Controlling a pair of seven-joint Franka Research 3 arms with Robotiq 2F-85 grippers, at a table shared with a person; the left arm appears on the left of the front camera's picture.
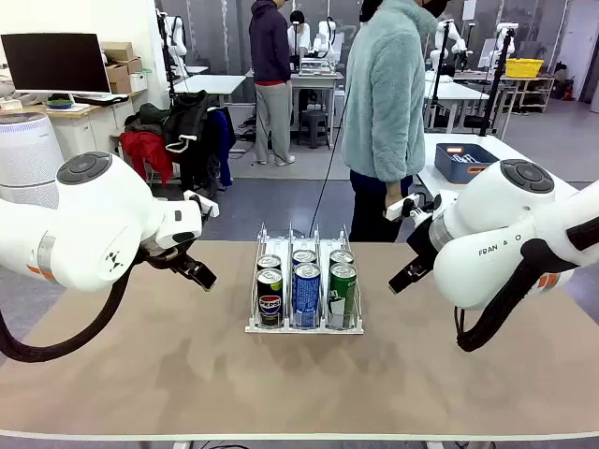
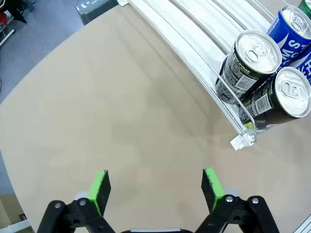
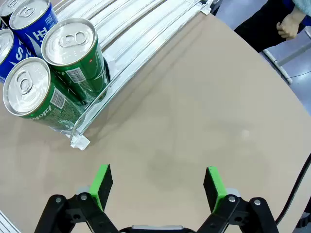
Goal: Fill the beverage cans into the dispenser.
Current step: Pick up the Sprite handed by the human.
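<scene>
Left gripper spread wide, holding nothing, hanging above the table to the left of the dispenser and apart from it. Right gripper likewise wide apart and empty, to the dispenser's right, also clear of it.

Across the table, a person in a pale fleece, standing.

Mid-table between the two grippers, the dispenser: three clear-and-white lanes, front end toward the robot. Six beverage cans upright inside, two per lane, crowded at the near end. In front, a dark Pepsi can in the left lane, a blue-and-white can in the middle, a green can on the right, with one more can right behind each.

Through the left wrist camera, green pads over bare tabletop, with a dispenser corner and two dark cans off to the upper right, beyond the fingertips. Through the right wrist camera, two green cans at upper left, past the fingers, nothing between them.
</scene>
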